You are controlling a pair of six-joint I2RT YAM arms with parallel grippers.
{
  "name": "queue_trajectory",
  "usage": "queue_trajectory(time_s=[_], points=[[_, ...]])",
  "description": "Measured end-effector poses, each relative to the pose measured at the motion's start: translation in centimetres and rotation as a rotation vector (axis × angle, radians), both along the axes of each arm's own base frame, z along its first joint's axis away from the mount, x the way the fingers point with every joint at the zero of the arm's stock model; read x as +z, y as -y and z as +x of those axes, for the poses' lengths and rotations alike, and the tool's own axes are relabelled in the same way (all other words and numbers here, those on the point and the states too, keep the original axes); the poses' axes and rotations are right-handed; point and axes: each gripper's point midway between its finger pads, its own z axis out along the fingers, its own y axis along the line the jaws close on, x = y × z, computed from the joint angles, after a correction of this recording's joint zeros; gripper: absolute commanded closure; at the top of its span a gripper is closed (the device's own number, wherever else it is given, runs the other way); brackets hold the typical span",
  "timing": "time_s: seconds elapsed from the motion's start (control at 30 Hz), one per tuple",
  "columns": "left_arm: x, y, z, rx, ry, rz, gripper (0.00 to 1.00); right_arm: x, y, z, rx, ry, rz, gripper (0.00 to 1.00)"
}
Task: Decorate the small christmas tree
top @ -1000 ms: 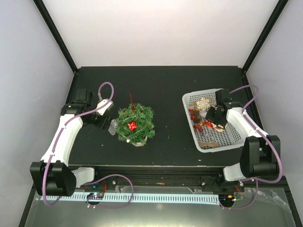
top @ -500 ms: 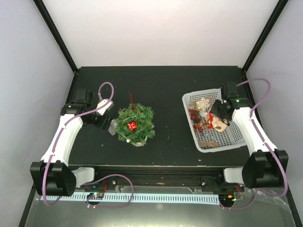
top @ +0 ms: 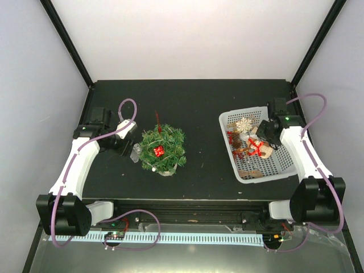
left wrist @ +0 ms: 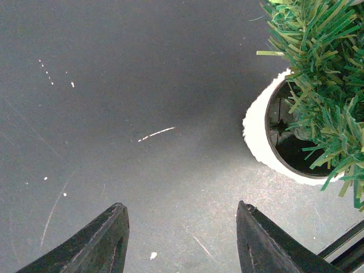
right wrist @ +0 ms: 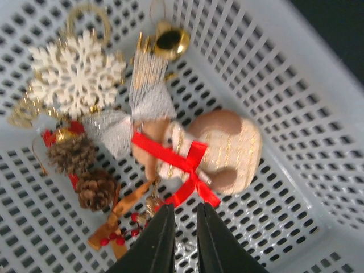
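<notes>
One small christmas tree (top: pixel 162 149), one basket (top: pixel 282 168), two pinecones (right wrist: pixel 85 170)

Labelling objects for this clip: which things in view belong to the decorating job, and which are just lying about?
Job:
tree
basket of ornaments
snowflake
pine cones
bell
gift sack with red bow
red box, already on the tree

Lying about:
nothing else on the table; only white scuffs on its surface

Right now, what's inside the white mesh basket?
The white mesh basket holds a white snowflake, a gold bell, pine cones, a silver ribbon and a red-ribboned beige ornament. Whatever lies beneath that pile is hidden.
</notes>
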Motion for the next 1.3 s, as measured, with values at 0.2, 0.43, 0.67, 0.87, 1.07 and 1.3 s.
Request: queue_trajectory(time_s=[0.2, 0.43, 0.67, 0.87, 1.07, 1.3], points=[[0.0, 0.0, 0.0, -0.001, -0.001, -0.001, 0.47, -3.1, -2.0, -1.6, 0.074, -0.084, 0.091, 0.71], [0.0, 0.1, 0.0, -0.002, -0.001, -0.004, 0.46, -5.9, -4.1, -2.6, 0.150, -0.156, 0.172, 0.63], [0.0, 0.2, 0.0, -0.005, -0.001, -0.012, 0.47, -8.0, -5.7, -2.0, 0.198, -0.206, 0.189, 0.64], [0.0, 0.2, 0.0, -0.005, -0.001, -0.012, 0.46, -9.5, -4.8, -2.0, 0.150, -0.247, 0.144, 0.64], [0.0, 0.2, 0.0, -0.005, 0.000, -0.012, 0.46, -10.6, -3.6, -2.0, 0.095, -0.272, 0.118, 0.65], [0.0, 0.2, 0.0, -0.006, 0.000, -0.012, 0.46, -13.2, -2.7, -2.1, 0.024, -0.315, 0.140, 0.67]])
